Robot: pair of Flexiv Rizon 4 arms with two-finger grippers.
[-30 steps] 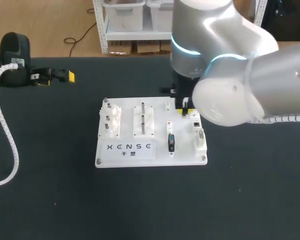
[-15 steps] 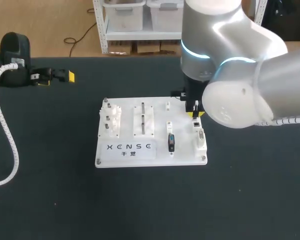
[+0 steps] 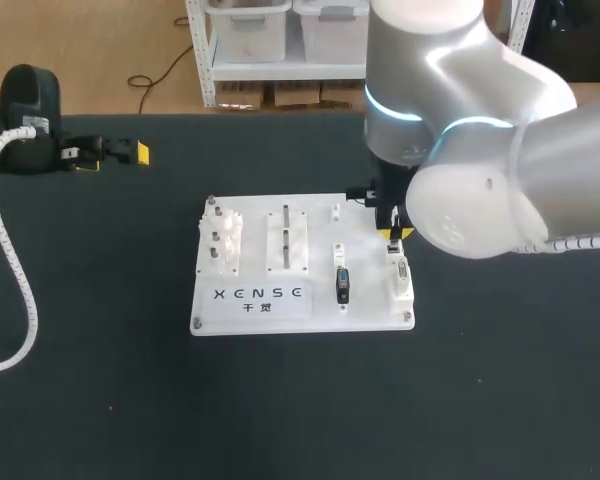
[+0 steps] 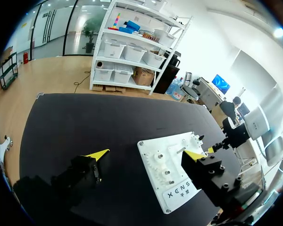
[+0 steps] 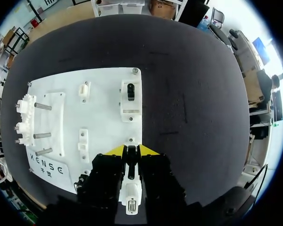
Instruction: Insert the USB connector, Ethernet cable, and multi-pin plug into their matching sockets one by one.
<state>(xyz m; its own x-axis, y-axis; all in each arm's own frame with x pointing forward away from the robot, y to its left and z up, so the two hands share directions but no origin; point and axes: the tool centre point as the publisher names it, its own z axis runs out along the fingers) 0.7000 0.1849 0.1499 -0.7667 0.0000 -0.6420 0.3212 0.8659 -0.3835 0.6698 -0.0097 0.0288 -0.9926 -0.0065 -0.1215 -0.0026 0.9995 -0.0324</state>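
Our right hand (image 5: 131, 151) pinches a plug (image 5: 130, 186) above the board's (image 3: 250, 305) right sockets (image 3: 397, 265). Next we should align it, then press down. Left hand (image 4: 146, 154) gapes wide.

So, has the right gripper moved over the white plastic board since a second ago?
Yes. The right gripper, shut on a black connector, moved rightward along the white plastic board's far edge, toward its right corner.
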